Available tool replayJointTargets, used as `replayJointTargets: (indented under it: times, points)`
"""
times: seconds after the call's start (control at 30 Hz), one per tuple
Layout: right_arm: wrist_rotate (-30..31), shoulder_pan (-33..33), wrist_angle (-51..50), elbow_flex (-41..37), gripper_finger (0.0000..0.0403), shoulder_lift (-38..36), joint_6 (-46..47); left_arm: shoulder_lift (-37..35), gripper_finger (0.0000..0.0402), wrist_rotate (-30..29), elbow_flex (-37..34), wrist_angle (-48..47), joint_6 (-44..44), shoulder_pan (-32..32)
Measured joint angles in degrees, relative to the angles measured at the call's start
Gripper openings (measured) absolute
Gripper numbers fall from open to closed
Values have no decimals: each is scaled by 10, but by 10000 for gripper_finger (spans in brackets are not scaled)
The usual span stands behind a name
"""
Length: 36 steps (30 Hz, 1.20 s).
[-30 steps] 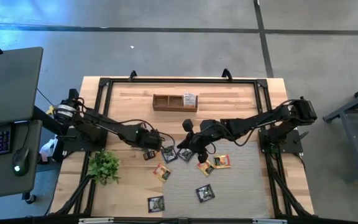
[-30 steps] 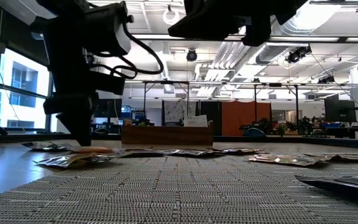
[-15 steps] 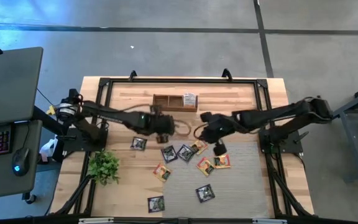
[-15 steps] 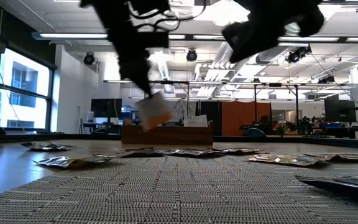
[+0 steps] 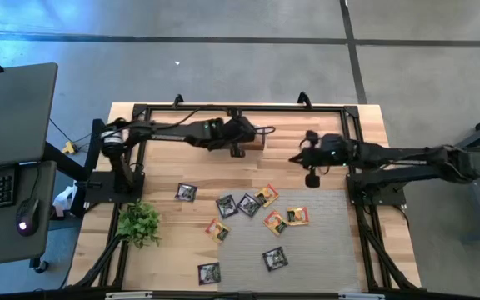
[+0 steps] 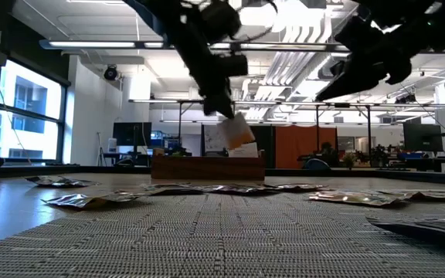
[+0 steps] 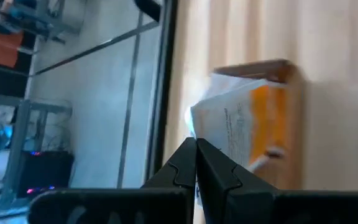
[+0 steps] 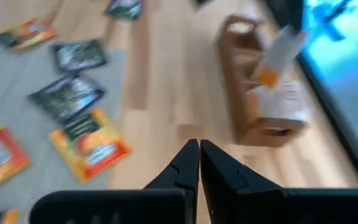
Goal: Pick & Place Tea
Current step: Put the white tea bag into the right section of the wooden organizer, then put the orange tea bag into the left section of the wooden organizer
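Now the left claw point(image 6: 221, 108) grips a white-orange sachet point(image 6: 238, 133) above the wooden box point(image 6: 208, 167).

Wooden table point(image 5: 323, 258) – grey mat point(image 5: 323, 250), wooden box point(image 5: 223, 135), plant point(image 5: 140, 223), sachets point(image 5: 248, 204)

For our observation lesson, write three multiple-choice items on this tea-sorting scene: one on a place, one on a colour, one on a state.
1. Where is the left gripper? A over the brown wooden box; B over the plant; C over the mat.
2. What colour is the small flat paper sachet it holds? A dark grey; B white with orange; C green.
3. How is the right gripper? A shut, empty; B wide open; C shut on a sachet.
Key: A, the high view shows it above the box; B, the left wrist view shows those colours; A, its fingers meet with nothing between.
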Motion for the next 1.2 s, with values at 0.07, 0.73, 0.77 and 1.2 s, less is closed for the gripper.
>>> replayJointTargets:
  times: [0.07, 0.73, 0.77, 1.2]
  points:
    - [-1, -19, 9, -21, 12, -26, -1, 27, 4, -5, 15, -1, 6, 9]
    - [-22, -62, 35, -53, 12, -61, -56, 80, 60, -22, 51, 25, 69, 9]
    - [-27, -62, 40, -53, 12, -61, -55, 80, 71, -22, 51, 23, 71, 9]
    - [-56, -61, 119, -52, 12, -60, -44, 31, 146, -210, 50, -54, -40, -55]
